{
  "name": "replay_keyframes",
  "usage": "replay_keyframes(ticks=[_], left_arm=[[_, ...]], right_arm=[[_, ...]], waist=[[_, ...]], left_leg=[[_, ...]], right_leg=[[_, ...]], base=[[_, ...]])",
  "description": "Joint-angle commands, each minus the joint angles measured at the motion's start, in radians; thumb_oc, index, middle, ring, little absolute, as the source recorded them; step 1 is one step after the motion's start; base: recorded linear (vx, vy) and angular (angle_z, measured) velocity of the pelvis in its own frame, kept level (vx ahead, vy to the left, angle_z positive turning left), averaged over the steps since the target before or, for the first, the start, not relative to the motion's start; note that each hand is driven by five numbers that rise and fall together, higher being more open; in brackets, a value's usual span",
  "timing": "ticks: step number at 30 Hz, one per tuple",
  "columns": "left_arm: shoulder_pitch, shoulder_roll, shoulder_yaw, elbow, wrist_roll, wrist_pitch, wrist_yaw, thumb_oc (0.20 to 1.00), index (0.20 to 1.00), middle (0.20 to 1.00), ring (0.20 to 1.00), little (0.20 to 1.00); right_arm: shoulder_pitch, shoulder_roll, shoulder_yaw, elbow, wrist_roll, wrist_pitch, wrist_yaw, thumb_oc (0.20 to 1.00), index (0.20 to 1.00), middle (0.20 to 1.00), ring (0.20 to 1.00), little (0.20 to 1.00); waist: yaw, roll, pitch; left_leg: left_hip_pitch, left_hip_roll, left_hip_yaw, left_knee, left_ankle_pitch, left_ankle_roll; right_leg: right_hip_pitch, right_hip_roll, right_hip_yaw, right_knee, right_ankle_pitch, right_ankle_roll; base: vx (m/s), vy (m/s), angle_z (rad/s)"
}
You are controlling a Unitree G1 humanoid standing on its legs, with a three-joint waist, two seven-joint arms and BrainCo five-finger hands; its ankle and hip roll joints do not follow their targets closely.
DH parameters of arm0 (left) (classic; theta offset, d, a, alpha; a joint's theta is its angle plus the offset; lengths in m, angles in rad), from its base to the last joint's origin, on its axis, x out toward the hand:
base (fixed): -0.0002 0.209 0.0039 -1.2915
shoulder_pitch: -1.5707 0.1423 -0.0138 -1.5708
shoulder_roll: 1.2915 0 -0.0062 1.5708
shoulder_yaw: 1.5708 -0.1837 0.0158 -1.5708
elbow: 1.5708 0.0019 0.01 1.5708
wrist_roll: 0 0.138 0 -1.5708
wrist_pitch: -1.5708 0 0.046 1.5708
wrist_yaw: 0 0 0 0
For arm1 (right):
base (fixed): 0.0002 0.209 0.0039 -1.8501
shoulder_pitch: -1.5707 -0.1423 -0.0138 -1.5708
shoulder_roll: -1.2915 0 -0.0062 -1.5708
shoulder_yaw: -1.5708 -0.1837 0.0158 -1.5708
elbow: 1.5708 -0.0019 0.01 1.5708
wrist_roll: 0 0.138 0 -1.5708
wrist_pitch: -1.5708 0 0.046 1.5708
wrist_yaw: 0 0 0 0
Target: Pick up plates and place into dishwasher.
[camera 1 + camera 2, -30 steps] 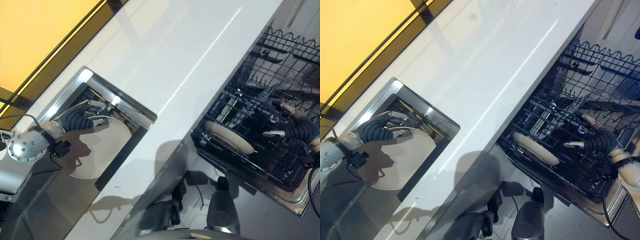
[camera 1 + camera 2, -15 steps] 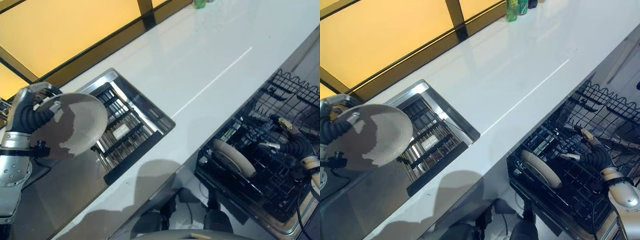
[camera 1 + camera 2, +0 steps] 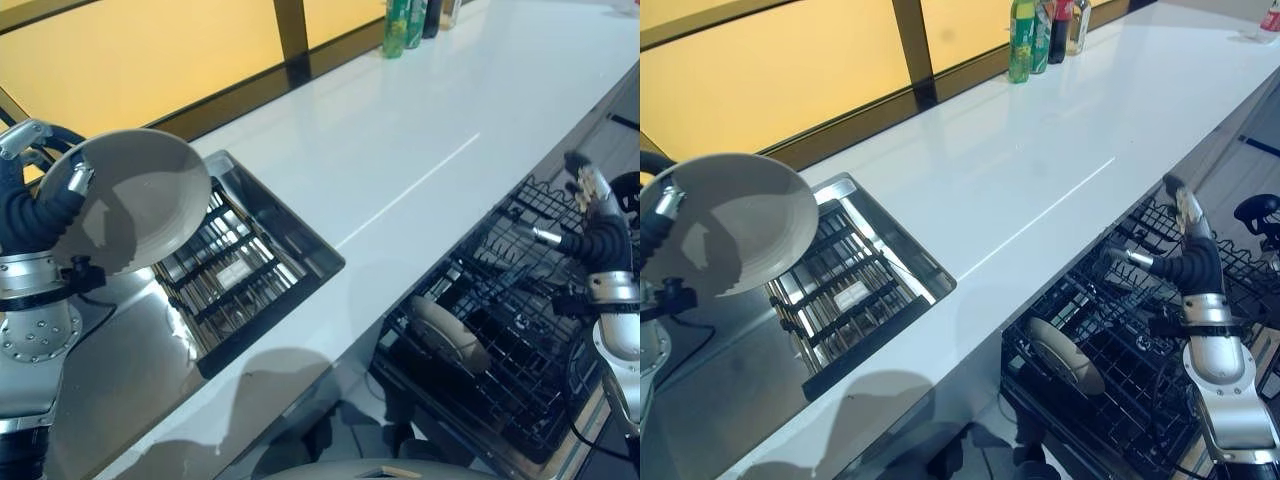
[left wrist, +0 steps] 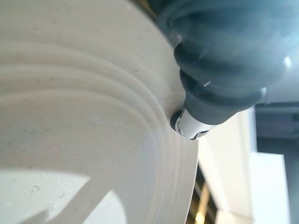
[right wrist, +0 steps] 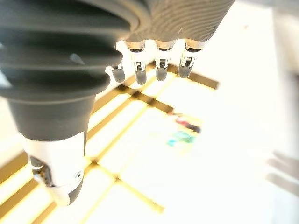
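So our left hand (image 3: 40,205) has its fingers (image 3: 78,178) clamped on the rim of a plate (image 3: 125,200), thumb side showing in the left wrist view pressed right against the plate's edge. A second ago that plate was still down in the sink (image 3: 262,272) with the hand reaching in; now it's up in the air, tilted on edge, well above the sink's drying rack (image 3: 845,285), which sits below and to the right of the fingers. So the pick part looks done, and we'd say what's left is the carry across.

Moving right, the white desk (image 3: 400,150) stretches between the two arms, with a few bottles (image 3: 1040,30) way off at the far end, nowhere near either hand.

Then there's the dishwasher rack (image 3: 490,330), pulled out below the desk edge, with another plate (image 3: 1065,355) already standing in its tines. Our right hand (image 3: 1190,255) hangs above the rack's far side, fingers straight and released, holding nothing. It has come up a bit compared with a second ago, when it was lower in the basket.

The tricky bit, we reckon, is the distance: the held plate is well apart from the dishwasher, so it probably needs a handover or a long swing over.
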Motion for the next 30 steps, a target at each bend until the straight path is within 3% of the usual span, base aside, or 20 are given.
replay_keyframes(ticks=[1, 4, 10, 15, 22, 30], left_arm=[[-0.121, 0.04, -0.053, -0.027, 0.009, -0.055, 0.025, 0.2, 0.2, 0.2, 0.2, 0.2], [-0.177, 0.031, -0.114, -0.035, 0.007, -0.064, 0.015, 0.2, 0.2, 0.2, 0.2, 0.2], [-0.338, -0.053, -0.316, -0.028, -0.005, -0.081, -0.043, 0.2, 0.2, 0.2, 0.2, 0.2], [-0.47, -0.133, -0.493, 0.001, -0.047, -0.067, -0.062, 0.2, 0.2, 0.2, 0.2, 0.2], [-0.54, -0.194, -0.595, 0.0, -0.052, -0.07, -0.087, 0.2, 0.2, 0.2, 0.2, 0.2], [-0.548, -0.18, -0.584, -0.051, -0.052, -0.119, -0.088, 0.2, 0.2, 0.2, 0.2, 0.2]], right_arm=[[-0.104, -0.048, 0.043, -0.099, 0.011, -0.093, 0.028, 1.0, 1.0, 1.0, 1.0, 1.0], [-0.164, -0.048, 0.092, -0.137, 0.063, -0.097, 0.093, 1.0, 1.0, 1.0, 1.0, 1.0], [-0.368, 0.049, 0.308, -0.148, 0.159, -0.064, 0.182, 1.0, 1.0, 1.0, 1.0, 1.0], [-0.528, 0.152, 0.506, -0.123, 0.161, -0.013, 0.169, 1.0, 1.0, 1.0, 1.0, 1.0], [-0.611, 0.238, 0.619, -0.08, 0.191, 0.039, 0.155, 1.0, 1.0, 1.0, 1.0, 1.0], [-0.605, 0.27, 0.622, -0.071, 0.223, 0.098, 0.123, 1.0, 1.0, 1.0, 1.0, 1.0]], waist=[[0.023, -0.036, -0.05], [0.03, -0.041, -0.066], [0.052, -0.049, -0.095], [0.069, -0.049, -0.114], [0.081, -0.051, -0.127], [0.085, -0.049, -0.135]], left_leg=[[-0.008, 0.044, -0.02, 0.014, -0.045, -0.044], [-0.002, 0.044, -0.029, 0.004, -0.04, -0.044], [0.002, 0.046, -0.045, -0.012, -0.027, -0.05], [0.006, 0.046, -0.057, -0.024, -0.019, -0.05], [0.008, 0.044, -0.063, -0.032, -0.014, -0.048], [0.006, 0.043, -0.063, -0.028, -0.016, -0.048]], right_leg=[[0.028, -0.062, -0.036, 0.094, -0.102, 0.054], [0.041, -0.055, -0.039, 0.081, -0.098, 0.054], [0.066, -0.046, -0.055, 0.053, -0.087, 0.05], [0.082, -0.04, -0.07, 0.038, -0.085, 0.045], [0.091, -0.034, -0.081, 0.034, -0.088, 0.041], [0.093, -0.033, -0.086, 0.04, -0.094, 0.037]], base=[[-0.03, -0.034, 0.02], [-0.06, -0.07, 0.05], [-0.07, -0.055, 0.06], [-0.06, -0.03, 0.1], [-0.05, -0.019, 0.05], [-0.02, -0.003, 0.04]])
